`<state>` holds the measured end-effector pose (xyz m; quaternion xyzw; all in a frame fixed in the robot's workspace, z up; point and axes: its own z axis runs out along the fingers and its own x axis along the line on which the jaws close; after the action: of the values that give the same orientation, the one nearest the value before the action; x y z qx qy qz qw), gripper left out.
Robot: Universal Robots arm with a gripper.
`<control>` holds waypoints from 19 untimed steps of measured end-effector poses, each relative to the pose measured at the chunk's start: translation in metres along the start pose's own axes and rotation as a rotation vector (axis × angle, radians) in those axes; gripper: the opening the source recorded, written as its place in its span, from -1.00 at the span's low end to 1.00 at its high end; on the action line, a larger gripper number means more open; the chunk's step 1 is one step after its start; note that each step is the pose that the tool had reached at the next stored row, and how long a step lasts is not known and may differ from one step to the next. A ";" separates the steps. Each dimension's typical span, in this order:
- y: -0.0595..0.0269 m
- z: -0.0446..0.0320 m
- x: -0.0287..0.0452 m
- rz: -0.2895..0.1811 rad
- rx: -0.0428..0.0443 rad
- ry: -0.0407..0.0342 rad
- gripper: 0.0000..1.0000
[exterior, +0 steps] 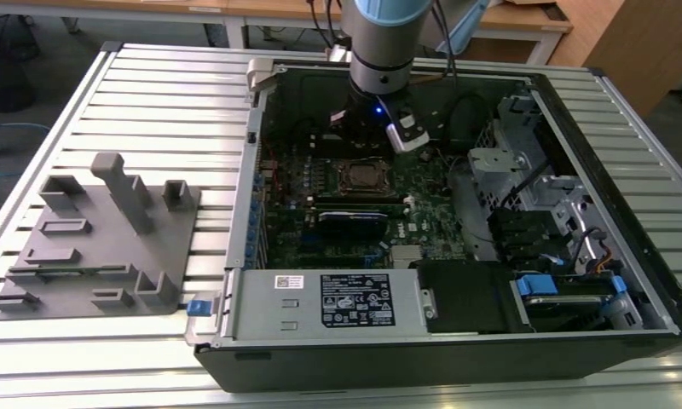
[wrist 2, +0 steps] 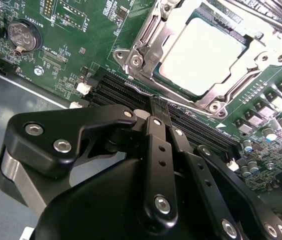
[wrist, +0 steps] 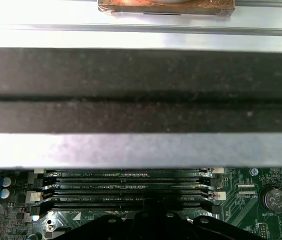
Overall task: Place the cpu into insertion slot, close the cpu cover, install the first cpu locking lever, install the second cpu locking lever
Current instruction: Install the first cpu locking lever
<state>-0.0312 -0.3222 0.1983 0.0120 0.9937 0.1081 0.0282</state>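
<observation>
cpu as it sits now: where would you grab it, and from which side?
Not grippable as it lies, I'd say. The cpu sits flat and seated, with the cpu cover apparently down over its edges, so only the flat metal top shows through the window. Once the cover is lifted, come straight down from above and pinch two opposite edges. The top has nothing to hold.

Wooden desks (exterior: 511,21) behind a slatted metal table (exterior: 159,102).

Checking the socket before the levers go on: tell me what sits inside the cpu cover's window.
In the second wrist view, the cpu shows through the window of the cpu cover, its pale metal top filling the opening. The insertion slot beneath is covered by the chip and frame, so its contacts cannot be seen.
</observation>
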 end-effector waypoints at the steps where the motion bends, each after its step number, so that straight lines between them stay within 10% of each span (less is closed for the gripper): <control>1: 0.0000 0.0000 -0.0004 0.000 0.0000 0.0000 -0.79; 19: -0.0002 0.0002 -0.0030 0.005 0.0040 -0.0012 -0.79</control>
<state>-0.0282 -0.3225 0.1982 0.0145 0.9938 0.1062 0.0286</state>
